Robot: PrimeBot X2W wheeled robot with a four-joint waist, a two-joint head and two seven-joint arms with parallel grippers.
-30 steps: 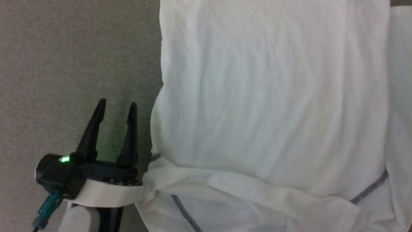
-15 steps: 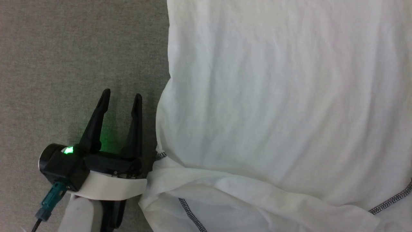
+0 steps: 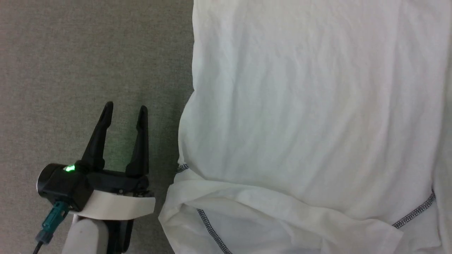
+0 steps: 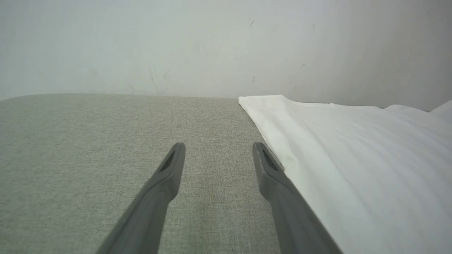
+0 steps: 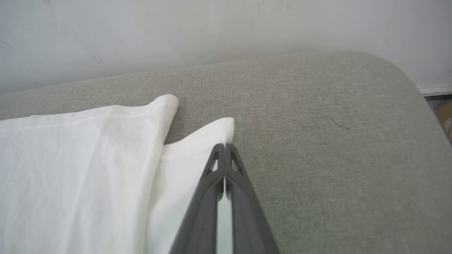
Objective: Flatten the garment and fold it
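Right, quick status for you. The garment [image 3: 300, 106] lies spread on the grey cloth surface [image 3: 88, 53], taking up the centre and right of the head view. It's mostly smooth w/ light creases. Along its near edge a layer is folded over, w/ dark dashed stitching [image 3: 212, 229] showing near-left and near-right.

Your left gripper [image 3: 125, 106] is at the near left, over bare surface just beside the garment's left edge and not touching it. Jaws are wide, nothing btwn them.

Your right gripper [image 5: 224, 145] has its jaws pressed tight together. The tips are at the right edge of a narrow part of the garment that sticks out on the right side, close to its far corner. Can't tell whether cloth is pinched btwn them. Right of it is bare surface, w/ a pale wall [image 5: 212, 35] beyond the far edge.
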